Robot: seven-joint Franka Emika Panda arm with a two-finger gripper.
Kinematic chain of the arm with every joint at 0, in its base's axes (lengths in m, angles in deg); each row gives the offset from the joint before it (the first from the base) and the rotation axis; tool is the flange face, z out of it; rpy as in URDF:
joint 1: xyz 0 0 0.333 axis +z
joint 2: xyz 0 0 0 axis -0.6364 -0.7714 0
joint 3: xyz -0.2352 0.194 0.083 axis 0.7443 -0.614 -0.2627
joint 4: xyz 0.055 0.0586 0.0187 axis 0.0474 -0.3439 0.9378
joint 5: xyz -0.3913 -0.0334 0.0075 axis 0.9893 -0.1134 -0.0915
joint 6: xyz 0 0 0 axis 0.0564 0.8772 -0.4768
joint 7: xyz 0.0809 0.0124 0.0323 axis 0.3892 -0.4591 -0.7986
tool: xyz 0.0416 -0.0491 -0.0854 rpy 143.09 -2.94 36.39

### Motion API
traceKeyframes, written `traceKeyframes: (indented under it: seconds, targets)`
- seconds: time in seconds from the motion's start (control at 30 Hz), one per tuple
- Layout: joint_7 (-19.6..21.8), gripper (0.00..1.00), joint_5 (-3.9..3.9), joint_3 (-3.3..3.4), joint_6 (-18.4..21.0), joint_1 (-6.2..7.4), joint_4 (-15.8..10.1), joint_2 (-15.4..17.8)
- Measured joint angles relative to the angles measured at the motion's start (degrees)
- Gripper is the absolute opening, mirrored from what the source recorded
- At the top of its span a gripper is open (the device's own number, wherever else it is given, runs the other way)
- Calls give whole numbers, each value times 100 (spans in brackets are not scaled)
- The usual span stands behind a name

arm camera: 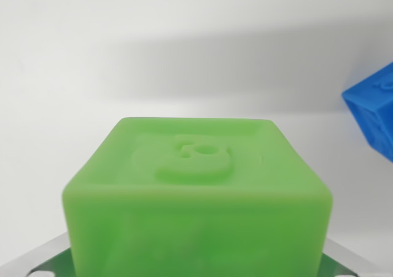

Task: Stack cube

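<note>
**Green cube fills the wrist camera, blue cube at the edge**

Gripper parts are barely in sight: only pale metallic pieces at the bottom corners of the wrist view, one low on the left point(43, 255) and one low on the right, flank the base of the green cube point(196, 197). Fingertips cannot be seen, so whether the jaws are spread or closed on the cube cannot be told from this picture. Small green patches with white marks sit just under those pale pieces at the very bottom edge; what they belong to is unclear.

The green cube takes up most of the lower half of the frame, very close to the lens and slightly soft in focus. Its top face tilts away from the camera and carries a raised emblem point(196, 160) inside a shallow round ring, something like a curled figure with a small hole in it; the exact shape is hard to read. The near face is plain and blurred, and its lower edge runs out of the picture.

A blue cube point(376, 111) shows at the wrist view's right edge, cut off by the frame, turned corner-on, with embossed marks on its upper face. It lies well apart from the green cube, with bare surface between them.

Both sit against a white tabletop point(153, 43), crossed by a broad soft grey shadow band behind the green cube.
</note>
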Motion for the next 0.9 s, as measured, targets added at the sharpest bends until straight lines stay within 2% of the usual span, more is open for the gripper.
traceKeyframes:
  seconds: [0.9]
  targets:
    - [-1612,0,-18,0,178,-500,-12,190]
